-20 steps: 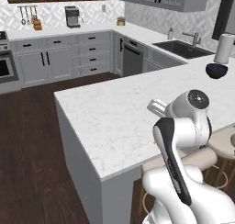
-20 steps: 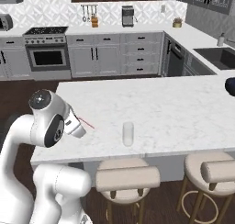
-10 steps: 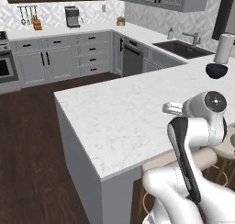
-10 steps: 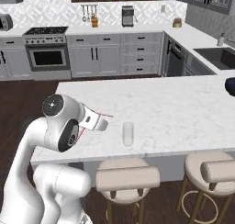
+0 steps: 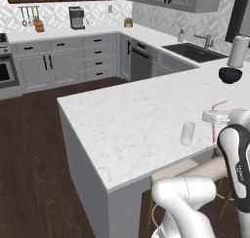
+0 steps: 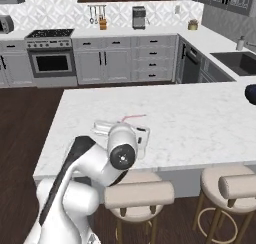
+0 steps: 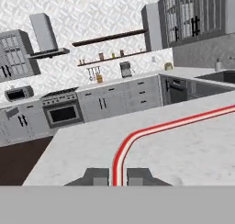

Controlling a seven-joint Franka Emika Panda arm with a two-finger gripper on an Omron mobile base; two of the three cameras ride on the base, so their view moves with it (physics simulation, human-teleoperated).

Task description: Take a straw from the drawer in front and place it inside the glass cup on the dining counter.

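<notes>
Swinging rightward since the earlier frame, the jaws are clamping the straw (image 7: 137, 136) above the marble surface (image 5: 127, 115), seemingly just beside the glass cup (image 5: 187, 133).

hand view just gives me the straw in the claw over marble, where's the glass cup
Observer: In the left base view, the glass cup stands upright on the dining counter, near the edge on the stool side.
Operator: is the straw in it yet
Observer: No. The straw hangs roughly upright in the shut claw, beside the cup and apart from it.
</notes>
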